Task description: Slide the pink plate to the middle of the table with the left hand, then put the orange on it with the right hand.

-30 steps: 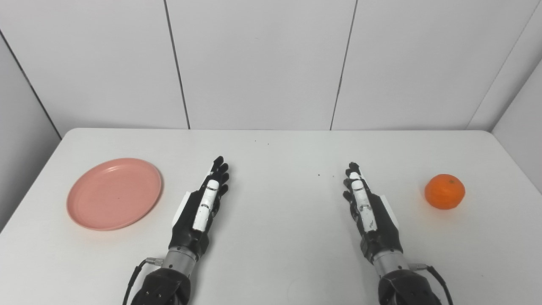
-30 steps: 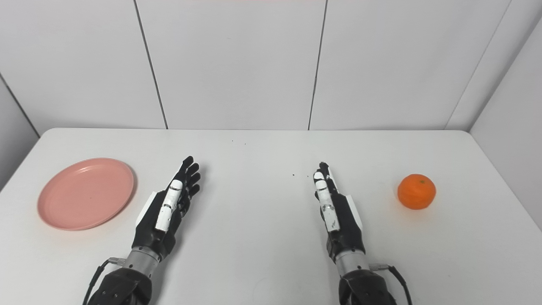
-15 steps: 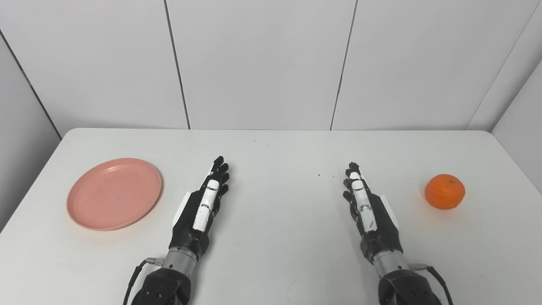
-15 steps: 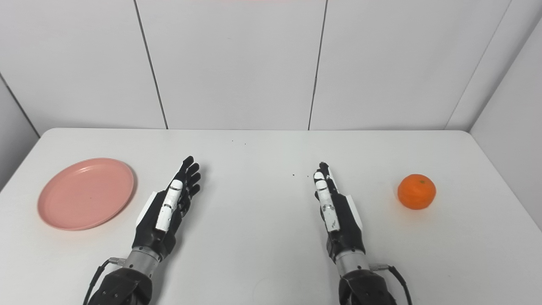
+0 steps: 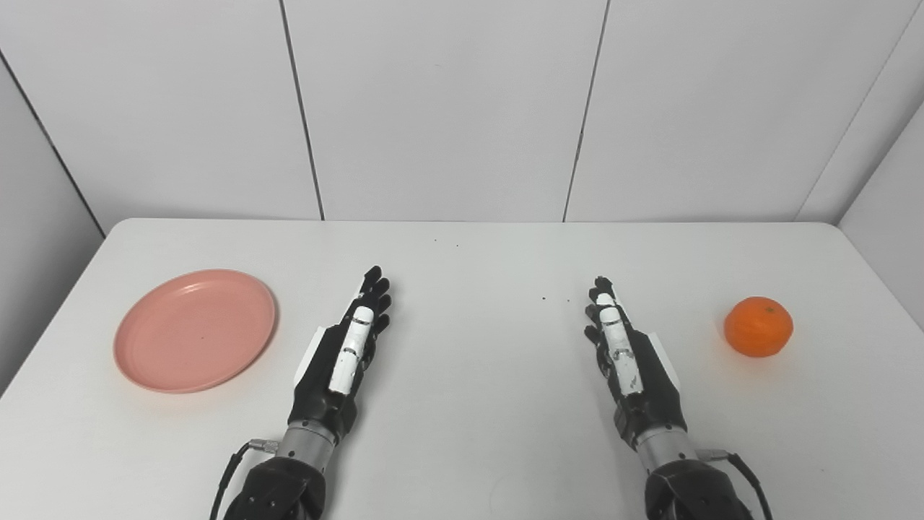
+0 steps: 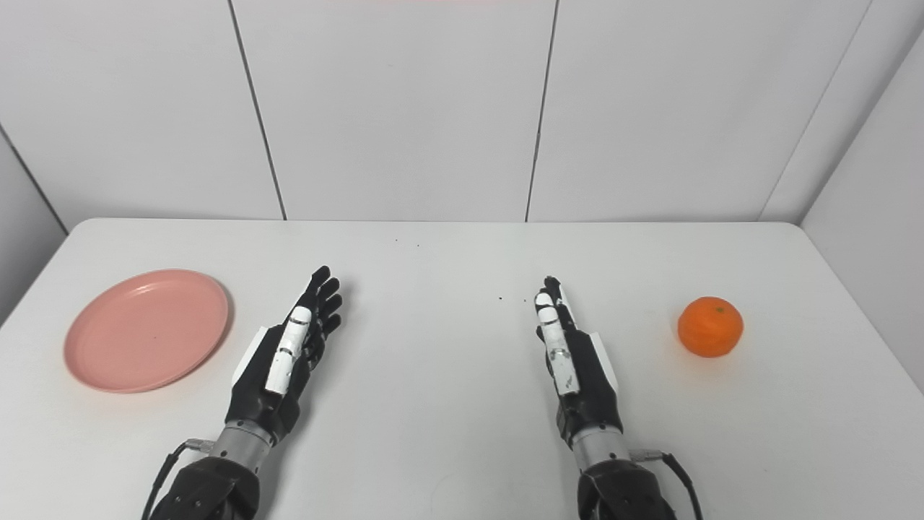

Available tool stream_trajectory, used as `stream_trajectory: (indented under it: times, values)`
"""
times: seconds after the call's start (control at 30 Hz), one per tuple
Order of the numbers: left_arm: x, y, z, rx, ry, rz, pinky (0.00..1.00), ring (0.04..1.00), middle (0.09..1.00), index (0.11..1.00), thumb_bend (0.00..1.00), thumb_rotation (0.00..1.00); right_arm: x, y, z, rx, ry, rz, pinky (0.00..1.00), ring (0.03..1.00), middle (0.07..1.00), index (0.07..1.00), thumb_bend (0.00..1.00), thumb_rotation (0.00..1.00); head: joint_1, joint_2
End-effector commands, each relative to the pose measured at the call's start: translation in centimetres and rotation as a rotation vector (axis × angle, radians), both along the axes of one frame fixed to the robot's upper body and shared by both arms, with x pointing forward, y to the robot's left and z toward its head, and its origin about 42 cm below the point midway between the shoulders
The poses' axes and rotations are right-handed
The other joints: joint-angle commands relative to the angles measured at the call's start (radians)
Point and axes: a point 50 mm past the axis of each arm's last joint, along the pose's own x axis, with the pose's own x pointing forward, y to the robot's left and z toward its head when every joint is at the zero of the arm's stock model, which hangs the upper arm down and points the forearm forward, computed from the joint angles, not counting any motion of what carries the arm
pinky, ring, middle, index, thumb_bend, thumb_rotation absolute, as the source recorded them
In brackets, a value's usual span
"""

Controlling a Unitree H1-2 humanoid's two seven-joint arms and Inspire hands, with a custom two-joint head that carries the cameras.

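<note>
The left hand (image 5: 339,354) lies low over the counter (image 5: 476,375), edge-on with its fingers stretched straight and pointing toward the far edge; it is spread flat and holds nothing. The right hand (image 5: 626,357) mirrors it on the other side of the counter's middle, likewise extended, fingers straight, holding nothing. Both arms reach in from the near edge, and bare white surface lies between the two hands. Out toward the counter's left edge, just beside the left hand but not touching it, sits the pink plate (image 5: 195,330), flat and with nothing on it. Toward the right edge, near the right hand but apart from it, rests the orange (image 5: 758,326), directly on the counter. Plate and orange are well apart, at opposite sides.
</note>
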Motion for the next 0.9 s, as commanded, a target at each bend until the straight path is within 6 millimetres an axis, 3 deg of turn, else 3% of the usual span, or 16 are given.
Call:
stream_trajectory:
  times: [0.0, 0.3, 0.87]
  values:
    - [0.3, -0.3, 1.5, -0.022, -0.054, -0.007, 1.00, 1.000, 1.000, 1.000, 0.40, 1.00, 0.5, 0.2, 1.6, 0.006, -0.084, 0.009, 1.00, 1.000, 1.000, 1.000, 0.23, 1.00, 0.001, 0.000]
    - [0.3, -0.3, 1.4, -0.022, -0.051, -0.011, 1.00, 1.000, 1.000, 1.000, 0.41, 1.00, 0.5, 0.1, 1.6, 0.014, -0.085, 0.011, 1.00, 1.000, 1.000, 1.000, 0.23, 1.00, 0.016, -0.008]
    - [0.2, -4.2, 0.1, 0.015, -0.038, 0.003, 1.00, 1.000, 1.000, 1.000, 0.39, 1.00, -0.1, -3.5, 0.7, -0.024, -0.075, 0.059, 1.00, 1.000, 1.000, 1.000, 0.23, 1.00, 0.265, -0.097]
